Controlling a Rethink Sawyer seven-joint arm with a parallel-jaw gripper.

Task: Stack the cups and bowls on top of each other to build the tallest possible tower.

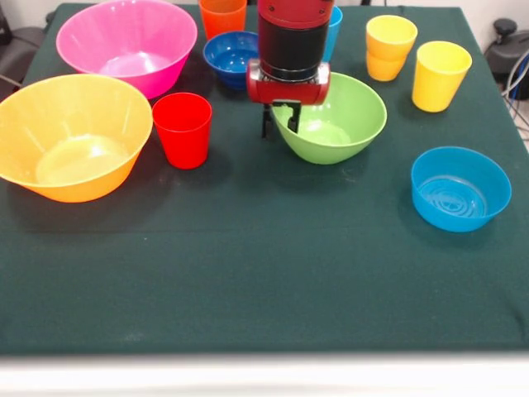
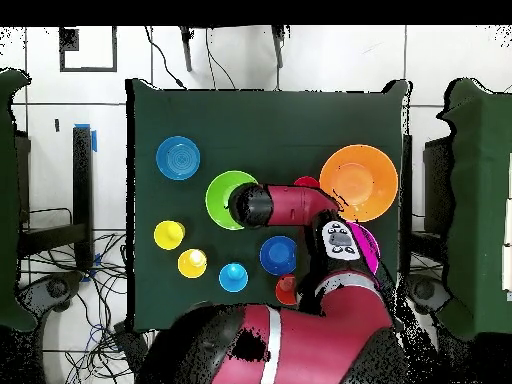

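Pincer (image 1: 280,121) hung over the rim of the green bowl (image 1: 335,124), on the rim's red-cup side, near the middle of the bench (image 1: 264,273). One finger seen outside the wall, the other just inside it, so the rim lay between them; fingers a little apart and apparently straddling the wall, though contact with the plastic could not be made out. Nothing lifted: bowl sat flat on the cloth, mouth up.

No tower begun. Every piece stood alone. Red cup (image 1: 183,128) just beside the pincer, toward the yellow-orange bowl (image 1: 73,136) at the bench's side edge. Pink bowl (image 1: 126,41) at the far corner on that same side. Dark blue bowl (image 1: 231,56) and orange cup (image 1: 222,15) behind the arm, toward the robot's edge; a light blue cup (image 1: 333,29) partly hidden by the arm. Two yellow cups (image 1: 390,45) (image 1: 440,74) toward the other far corner. Light blue bowl (image 1: 459,188) nearer the camera-side edge.

Judged: a rim pinch on the green bowl in hand, with closing and a straight lift needed next; a thin glossy wall, likely to tilt or slip.
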